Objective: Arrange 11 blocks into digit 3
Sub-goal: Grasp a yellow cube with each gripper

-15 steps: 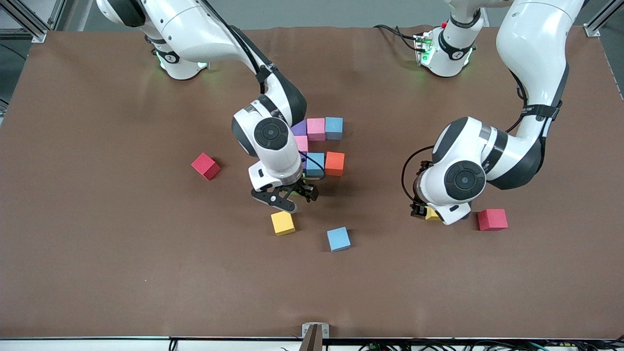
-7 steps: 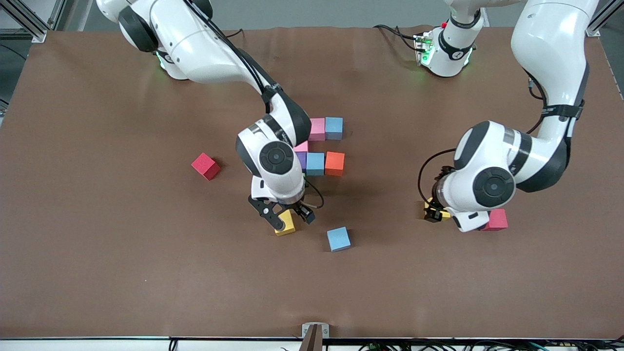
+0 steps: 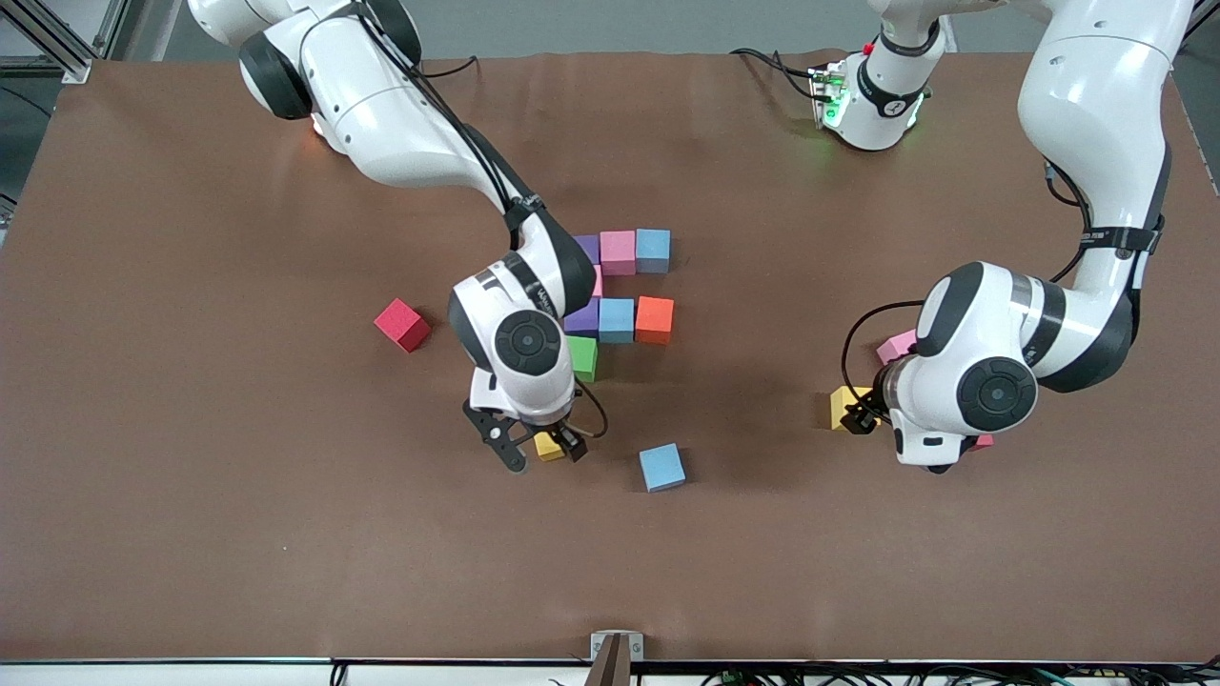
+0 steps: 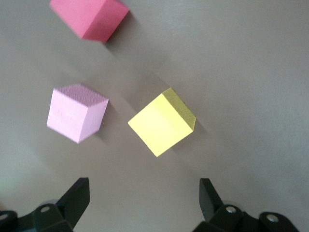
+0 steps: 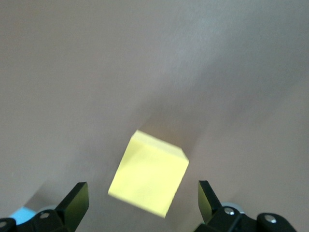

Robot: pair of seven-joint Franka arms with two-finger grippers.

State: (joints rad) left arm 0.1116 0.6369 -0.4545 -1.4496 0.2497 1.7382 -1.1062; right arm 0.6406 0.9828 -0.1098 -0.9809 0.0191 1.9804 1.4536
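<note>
red cube [image 3: 401, 325] on brown table [image 3: 191, 476] | second red cube [image 4: 88, 17], seemingly partly hidden

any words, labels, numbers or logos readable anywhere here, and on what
None can be read.
Blocks: plain coloured faces, no print; both wrist views show the same of the yellow ones, the left one also of the pink.
Arm bases: a small round mark on the collar, too small to read.
Arm joints: round black caps, no readable text.
Table: bare brown mat, no markings.
</note>
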